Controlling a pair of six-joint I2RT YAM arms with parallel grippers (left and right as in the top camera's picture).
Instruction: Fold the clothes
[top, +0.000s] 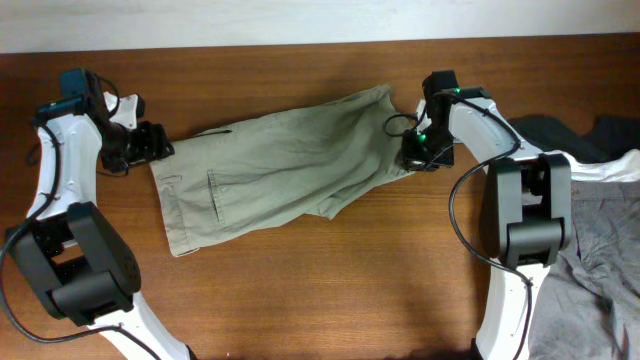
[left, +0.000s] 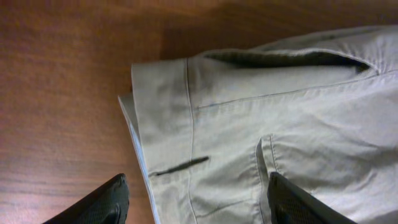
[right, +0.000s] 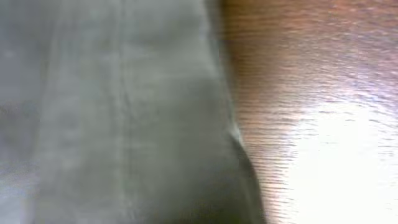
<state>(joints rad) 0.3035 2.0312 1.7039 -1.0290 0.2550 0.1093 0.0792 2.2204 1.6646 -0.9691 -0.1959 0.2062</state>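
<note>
The khaki shorts (top: 280, 165) lie spread across the middle of the wooden table (top: 330, 290), waistband to the left and legs to the right. My left gripper (top: 158, 143) is at the waistband's left end. In the left wrist view it (left: 198, 190) is open, one black finger (left: 102, 202) over bare wood and the other above the cloth, with the waistband edge (left: 161, 124) and its pale blue lining between them. My right gripper (top: 415, 152) sits at the leg hem on the right. In the right wrist view blurred khaki cloth (right: 124, 124) hides its fingers; it looks shut on the hem.
A heap of other garments lies at the right edge: grey trousers (top: 600, 255), a dark piece (top: 548, 133) and a white strip (top: 612, 168). The right arm's base (top: 525, 215) stands beside them, and the left arm's base (top: 80, 265) at the front left.
</note>
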